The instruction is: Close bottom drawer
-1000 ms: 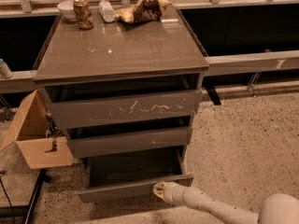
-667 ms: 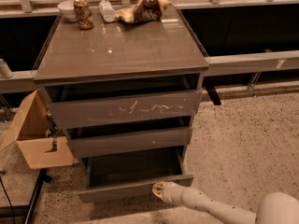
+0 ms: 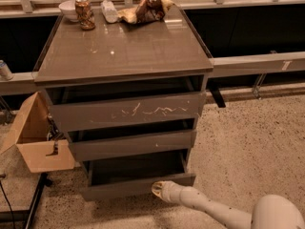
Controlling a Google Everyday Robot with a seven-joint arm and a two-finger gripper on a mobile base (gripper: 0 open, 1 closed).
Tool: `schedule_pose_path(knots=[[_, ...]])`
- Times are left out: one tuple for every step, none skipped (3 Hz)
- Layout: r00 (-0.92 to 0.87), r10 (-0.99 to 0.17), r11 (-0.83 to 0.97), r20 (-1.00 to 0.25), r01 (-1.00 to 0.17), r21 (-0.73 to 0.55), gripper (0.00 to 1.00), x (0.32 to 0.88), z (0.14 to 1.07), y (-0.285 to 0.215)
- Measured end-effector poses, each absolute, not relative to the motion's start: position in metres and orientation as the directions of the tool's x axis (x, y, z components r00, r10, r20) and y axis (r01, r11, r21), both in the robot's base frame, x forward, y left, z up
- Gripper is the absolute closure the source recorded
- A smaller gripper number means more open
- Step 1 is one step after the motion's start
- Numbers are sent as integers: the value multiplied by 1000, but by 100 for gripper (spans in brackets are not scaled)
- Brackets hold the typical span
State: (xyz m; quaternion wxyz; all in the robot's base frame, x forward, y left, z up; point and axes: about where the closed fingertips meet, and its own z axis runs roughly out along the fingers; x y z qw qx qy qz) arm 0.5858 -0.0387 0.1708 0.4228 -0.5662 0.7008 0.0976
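I am looking down on a grey-brown three-drawer cabinet (image 3: pixel 124 51) standing on a speckled floor, with an open cardboard box (image 3: pixel 35 142) just beside it on the left. The two upper fronts are sitting close to the cabinet's face. The bottom drawer (image 3: pixel 119 189), the one with the shortest front, is jutting out toward the near side with its dark inside showing.

The white arm (image 3: pixel 214 211) is reaching in from the near right. The claw (image 3: pixel 161 190) is sitting low against the drawer's front panel, right of its middle, either touching it or just short of it. The claw is shut, and I am seeing nothing held in it.

I am reading this as the start of the push, with the drawer not yet closed. The next move is calling for a steady, straight shove toward the far side along the runners. Because the contact is off-centre, I am expecting the drawer could skew or the claw could slip off the panel, so the push wants to stay square until the front lines up under the middle one.
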Motion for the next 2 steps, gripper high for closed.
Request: schedule_pose_path(knots=[[23,-712,335,-702,-867,-368,100,603,170,-32],[39,-710,338,-703,-857,-389,100,616,170,-28]])
